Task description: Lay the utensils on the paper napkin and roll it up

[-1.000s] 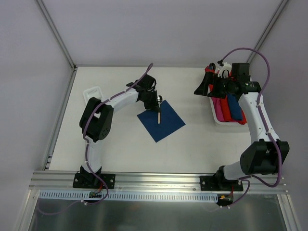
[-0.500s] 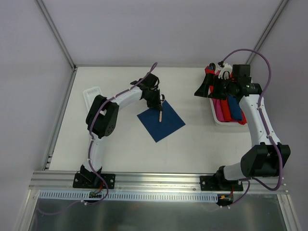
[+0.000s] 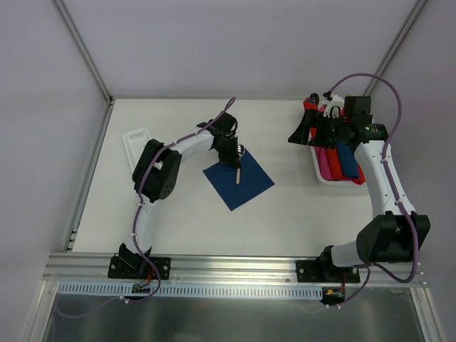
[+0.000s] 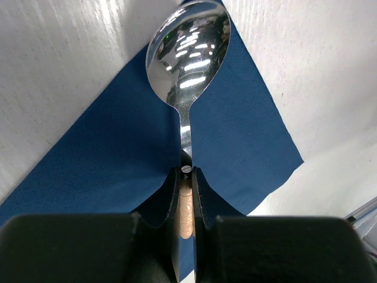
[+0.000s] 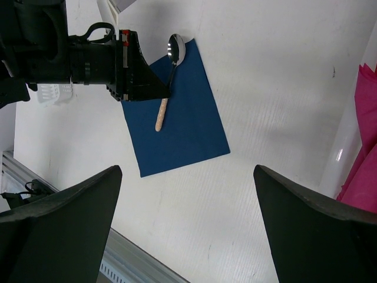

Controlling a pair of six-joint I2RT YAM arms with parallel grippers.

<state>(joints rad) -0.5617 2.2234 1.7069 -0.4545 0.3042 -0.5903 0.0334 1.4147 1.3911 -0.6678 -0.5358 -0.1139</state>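
Left gripper (image 4: 187, 177) clenched on the spoon (image 4: 187, 62) by its tan handle, bowl over the far corner of the blue napkin (image 3: 246, 187). Right gripper (image 5: 185, 171) spread wide, holding nothing, well right of the napkin.

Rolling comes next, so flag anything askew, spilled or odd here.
Nothing spilled or damaged. The napkin lies flat but cornerwise to the table. The spoon, pinched in the left hand, has its bowl at the napkin's edge, not centred.

A white table (image 3: 178, 214) carries 3 things — a navy paper napkin (image 3: 251, 187) spread flat mid-table, a white tray (image 3: 317, 171) at right, a small white basket (image 3: 135, 137) at left.
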